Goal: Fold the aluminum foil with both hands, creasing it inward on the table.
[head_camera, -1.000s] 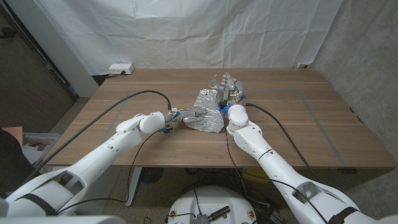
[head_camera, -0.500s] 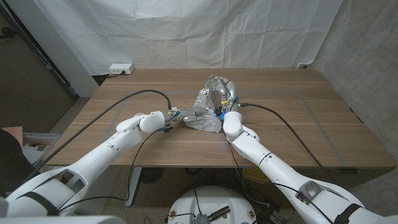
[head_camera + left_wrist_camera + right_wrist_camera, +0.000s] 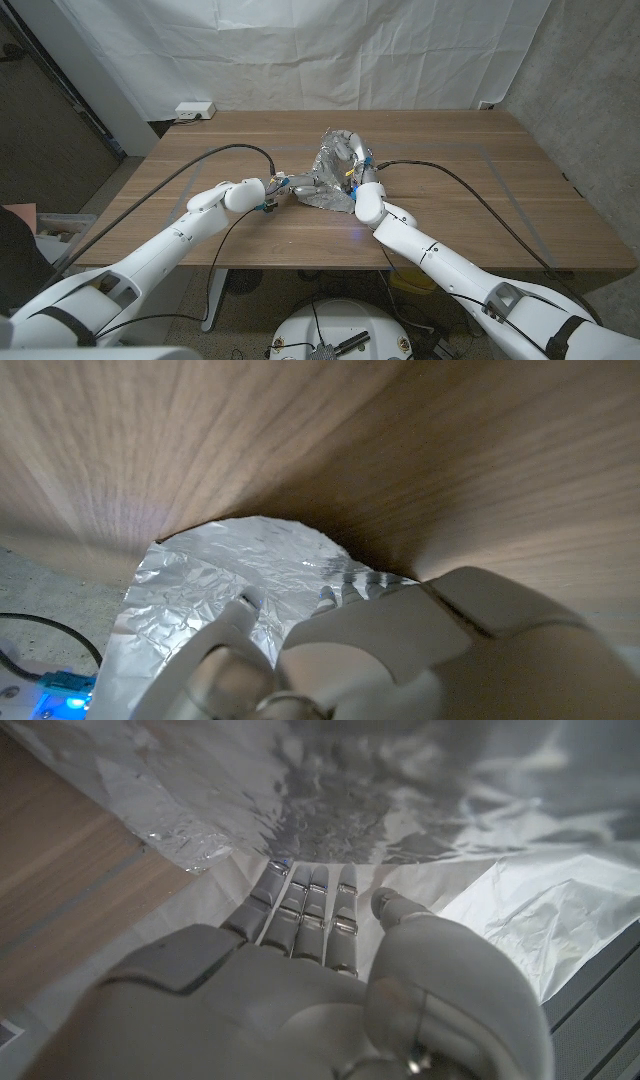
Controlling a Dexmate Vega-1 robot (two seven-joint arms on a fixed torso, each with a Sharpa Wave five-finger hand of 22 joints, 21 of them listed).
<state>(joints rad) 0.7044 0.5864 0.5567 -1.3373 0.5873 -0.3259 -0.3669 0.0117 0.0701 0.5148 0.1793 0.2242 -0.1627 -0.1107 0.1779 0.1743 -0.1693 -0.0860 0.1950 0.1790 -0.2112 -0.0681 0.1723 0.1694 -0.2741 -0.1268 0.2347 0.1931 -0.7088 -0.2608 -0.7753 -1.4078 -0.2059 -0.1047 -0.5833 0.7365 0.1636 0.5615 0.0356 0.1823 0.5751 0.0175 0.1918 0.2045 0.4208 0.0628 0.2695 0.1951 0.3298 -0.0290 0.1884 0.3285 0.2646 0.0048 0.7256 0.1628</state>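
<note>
The crumpled aluminum foil [image 3: 327, 172] lies mid-table, its right part lifted upright. From the left, my left hand [image 3: 300, 184] reaches in with fingers stretched out, pressing on the foil's near left edge. My right hand [image 3: 350, 154] stands behind the raised flap, fingers curled over toward it, leaning it toward the left. In the right wrist view only the fingertips meet the shiny foil [image 3: 350, 800], thumb apart, nothing pinched. The left wrist view shows my left hand [image 3: 400, 650] over the foil [image 3: 225, 575] on the wood.
A white power strip [image 3: 194, 110] sits at the back left of the wooden table [image 3: 480, 210]. Black cables [image 3: 225, 153] run across the table to both wrists. A white cloth hangs behind the table.
My right hand has swung left and inward, pushing the foil's right flap up and over toward the left. My left hand has stayed on the foil's left edge.
</note>
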